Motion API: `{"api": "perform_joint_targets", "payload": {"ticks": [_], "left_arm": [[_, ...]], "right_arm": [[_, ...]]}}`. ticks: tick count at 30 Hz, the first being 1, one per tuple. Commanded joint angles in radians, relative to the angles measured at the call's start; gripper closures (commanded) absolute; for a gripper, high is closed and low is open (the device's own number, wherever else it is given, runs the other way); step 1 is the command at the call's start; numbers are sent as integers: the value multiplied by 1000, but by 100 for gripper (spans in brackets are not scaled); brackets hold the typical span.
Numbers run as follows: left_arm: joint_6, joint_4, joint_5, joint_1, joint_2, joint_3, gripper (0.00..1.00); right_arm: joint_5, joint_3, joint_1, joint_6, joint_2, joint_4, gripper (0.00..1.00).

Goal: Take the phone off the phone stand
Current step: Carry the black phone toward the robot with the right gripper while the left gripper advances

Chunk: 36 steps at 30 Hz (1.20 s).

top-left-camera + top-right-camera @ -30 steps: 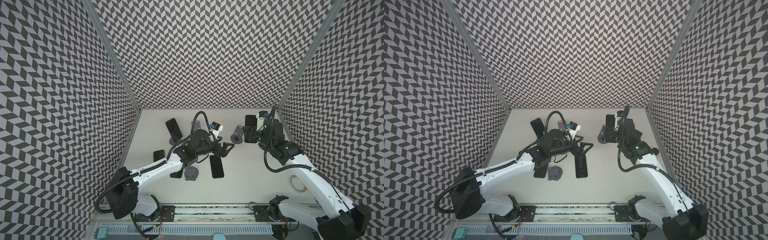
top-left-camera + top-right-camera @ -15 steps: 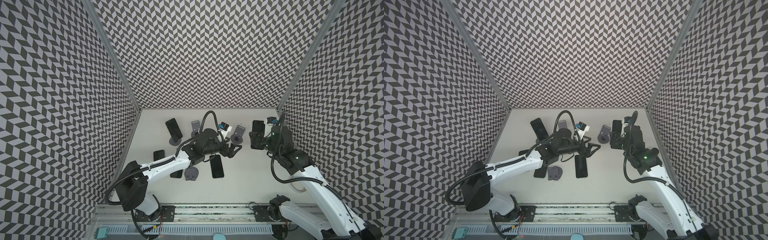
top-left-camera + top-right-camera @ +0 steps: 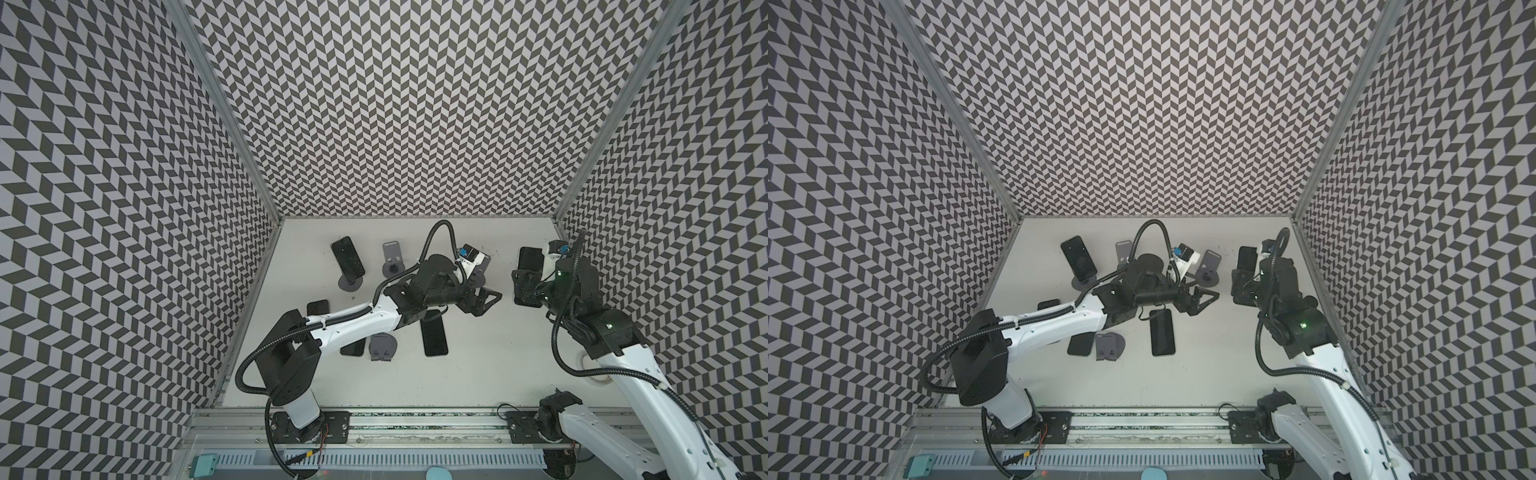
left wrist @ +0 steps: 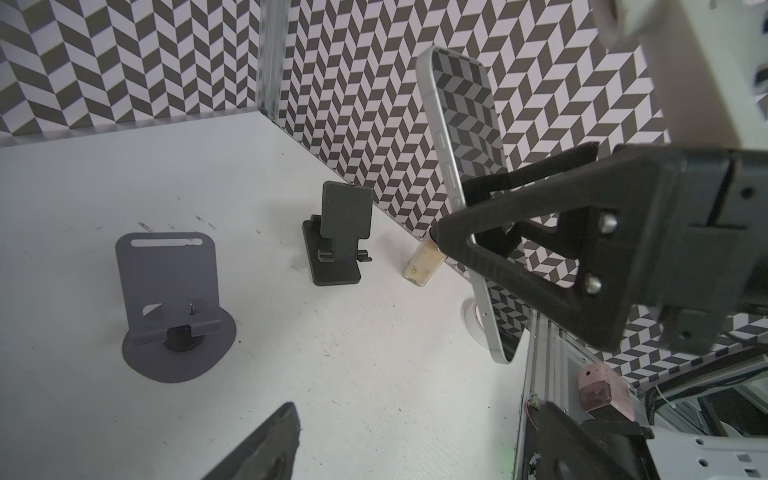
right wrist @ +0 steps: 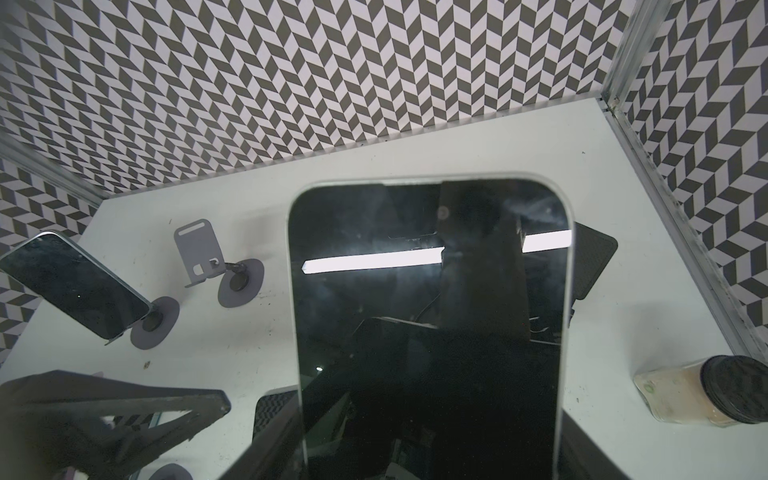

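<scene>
My right gripper is shut on the phone, a dark-screened handset with a light rim, held upright above the table near the right wall. The grey phone stand stands empty to the phone's left, apart from it. In the left wrist view the phone shows edge-on. Between the stand and the phone, my left gripper is open with nothing between its fingers.
Another phone leans on a stand at the back left, beside an empty grey stand. A phone and a toppled stand lie mid-table. A black stand, a jar and a tape roll sit by the right wall.
My right gripper has carried the phone rightward, off and away from the grey stand. The left gripper has swung right toward that stand and its fingers have narrowed a little.
</scene>
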Motion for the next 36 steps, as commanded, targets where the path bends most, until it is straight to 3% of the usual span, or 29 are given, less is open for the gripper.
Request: {"api": "perform_joint_targets", "payload": {"ticks": [1, 12, 25, 36], "left_arm": [[9, 31, 19, -11, 26, 51, 12], [10, 10, 36, -29, 93, 120, 13], [16, 13, -3, -35, 56, 48, 14], [29, 5, -36, -34, -43, -65, 13]], "right_arm": [[13, 20, -6, 0, -24, 20, 30], [-18, 0, -10, 51, -69, -28, 31], [-34, -27, -11, 100, -101, -71, 30], [-123, -117, -11, 147, -73, 31, 31]]}}
